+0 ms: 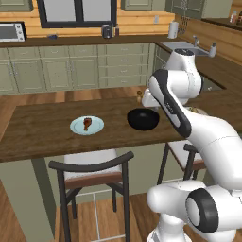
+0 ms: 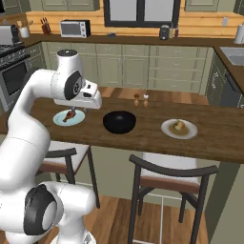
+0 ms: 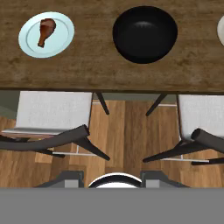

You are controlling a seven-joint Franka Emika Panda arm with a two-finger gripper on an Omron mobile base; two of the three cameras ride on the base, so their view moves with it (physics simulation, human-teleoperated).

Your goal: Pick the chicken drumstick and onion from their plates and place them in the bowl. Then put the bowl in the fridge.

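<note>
The reddish-brown chicken drumstick (image 3: 45,30) is lying on a flat pale blue plate (image 3: 61,41) on the wooden desk (image 3: 96,65). The glossy black bowl (image 3: 145,33) is sitting upright and empty beside it. The pale onion (image 2: 179,125) is resting on a cream plate (image 2: 189,132) beyond the bowl.

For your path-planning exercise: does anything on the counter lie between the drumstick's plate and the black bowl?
Nothing visible does. Bare counter separates the chicken drumstick on its pale blue plate from the empty bowl; the shakers stand behind the bowl.

arm (image 1: 203,132): glossy white, rounded links | joints: dark grey discs | base: white
</note>
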